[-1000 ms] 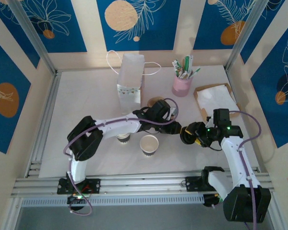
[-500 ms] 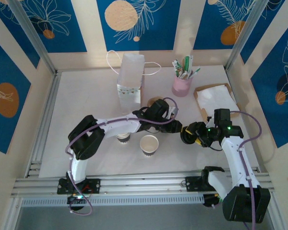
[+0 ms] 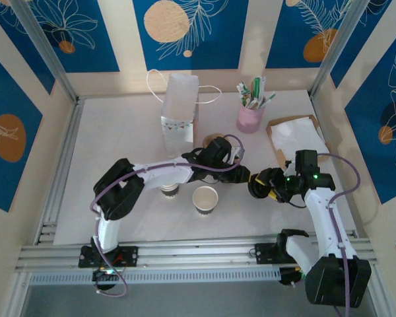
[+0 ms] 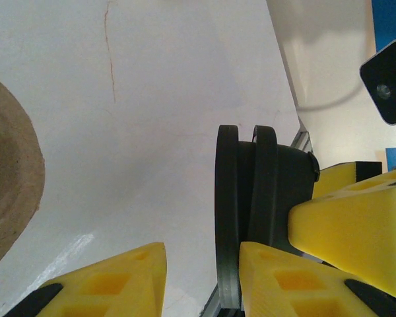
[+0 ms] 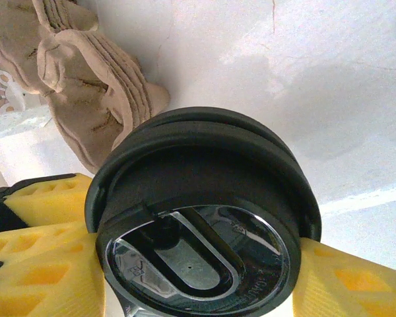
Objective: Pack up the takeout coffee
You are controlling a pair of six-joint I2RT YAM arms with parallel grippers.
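Note:
Two stacked black lids [image 5: 204,191] are clamped between the yellow fingers of my right gripper [image 5: 198,264], held above the table right of centre [image 3: 259,184]. My left gripper [image 3: 244,176] meets them from the left. In the left wrist view the lids [image 4: 228,218] stand edge-on. My left gripper [image 4: 201,281] is open, and the nearer lid's rim sits between its jaws against the right finger [image 4: 290,277]. A lidless cream cup [image 3: 205,198] stands in front. Another paper cup [image 3: 169,191] stands under my left forearm, its top hidden; I cannot tell whether it is the takeout coffee.
A white paper bag [image 3: 179,109] with handles stands at the back centre. Brown pulp carriers [image 3: 214,140] lie behind my left wrist. A pink holder [image 3: 250,117] of sachets and a cardboard tray [image 3: 297,135] of napkins sit at the back right.

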